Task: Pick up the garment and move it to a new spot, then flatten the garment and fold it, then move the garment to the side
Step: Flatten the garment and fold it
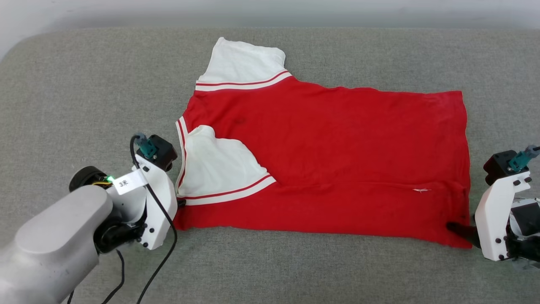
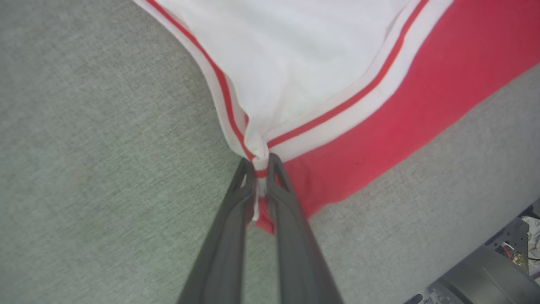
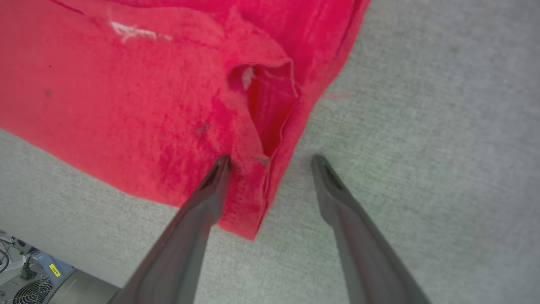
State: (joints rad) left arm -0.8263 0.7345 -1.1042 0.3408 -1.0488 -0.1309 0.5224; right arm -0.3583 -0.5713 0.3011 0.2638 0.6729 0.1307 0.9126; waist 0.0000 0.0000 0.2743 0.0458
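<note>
The garment point(image 1: 329, 147), a red T-shirt with white sleeves, lies spread sideways on the grey surface, collar end to the left. One sleeve point(image 1: 219, 169) is folded over the red body and the other point(image 1: 244, 63) points away. My left gripper point(image 1: 181, 203) is at the near left corner. In the left wrist view the left gripper point(image 2: 261, 162) is shut on a bunched bit of striped trim of the garment point(image 2: 379, 126). My right gripper point(image 1: 462, 231) sits at the near right hem corner. There the right gripper point(image 3: 271, 159) stands open, one finger on the garment point(image 3: 126, 105), the other on bare surface.
The grey fabric surface point(image 1: 84, 105) runs wide to the left, right and front of the shirt, with a pale wall behind it. A black cable point(image 1: 164, 236) hangs from my left wrist. Equipment shows below the surface's edge point(image 3: 33, 283).
</note>
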